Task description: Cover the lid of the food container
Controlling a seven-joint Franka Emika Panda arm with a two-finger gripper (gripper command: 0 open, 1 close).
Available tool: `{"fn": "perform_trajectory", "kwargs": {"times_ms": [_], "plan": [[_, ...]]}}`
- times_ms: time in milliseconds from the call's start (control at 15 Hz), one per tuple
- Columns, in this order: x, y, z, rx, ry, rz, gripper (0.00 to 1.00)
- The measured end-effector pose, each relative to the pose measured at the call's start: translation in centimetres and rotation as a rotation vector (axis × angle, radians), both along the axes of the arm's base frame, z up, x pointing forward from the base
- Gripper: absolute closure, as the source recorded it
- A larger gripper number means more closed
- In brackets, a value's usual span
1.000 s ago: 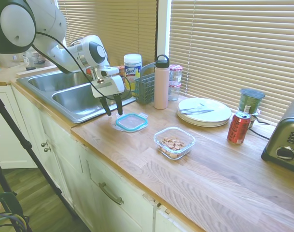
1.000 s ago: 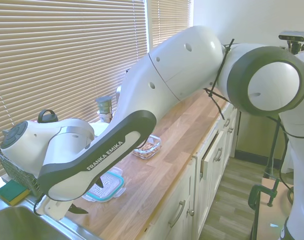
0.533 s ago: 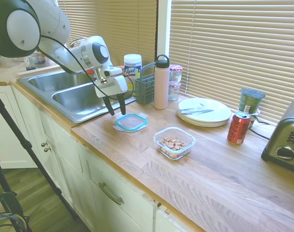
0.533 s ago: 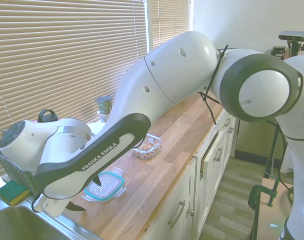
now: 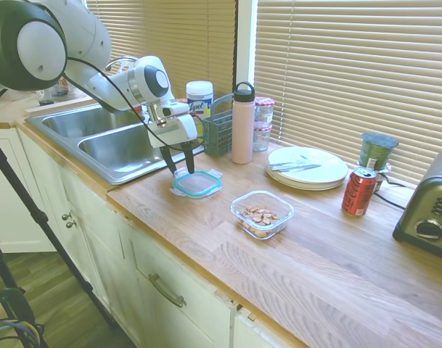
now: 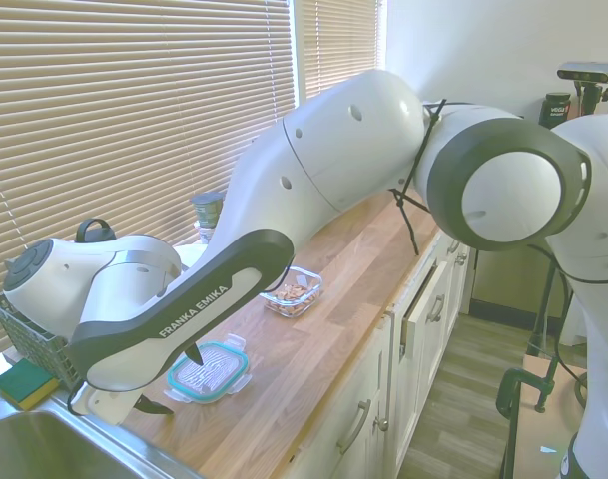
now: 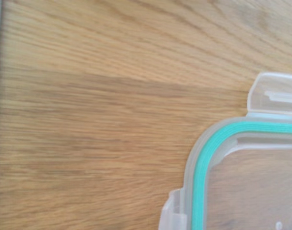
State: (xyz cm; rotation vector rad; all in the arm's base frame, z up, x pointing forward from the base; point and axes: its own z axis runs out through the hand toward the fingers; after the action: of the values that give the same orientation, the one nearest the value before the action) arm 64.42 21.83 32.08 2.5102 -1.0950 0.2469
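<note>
Lid (image 5: 198, 183): flat on counter, near-square, no long axis.
My gripper (image 5: 181, 168): fingers spread, above lid's sink-side edge.
Food container (image 5: 262, 214): apart from lid, uncovered.

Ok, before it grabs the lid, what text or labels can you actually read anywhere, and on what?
"Lysol" on the white wipes canister by the sink.
"FRANKA EMIKA" on the robot arm's dark forearm band.
Red soda can: white script too small to read.
Green-labelled jar and toaster: nothing legible.
Lid and food container: no print visible.
</note>
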Motion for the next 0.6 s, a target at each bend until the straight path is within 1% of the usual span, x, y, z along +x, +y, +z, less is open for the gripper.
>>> {"fn": "perform_trajectory", "kwargs": {"times_ms": [600], "plan": [[0.5, -1.02, -0.62, -0.012, 0.012, 0.003, 1.0]]}}
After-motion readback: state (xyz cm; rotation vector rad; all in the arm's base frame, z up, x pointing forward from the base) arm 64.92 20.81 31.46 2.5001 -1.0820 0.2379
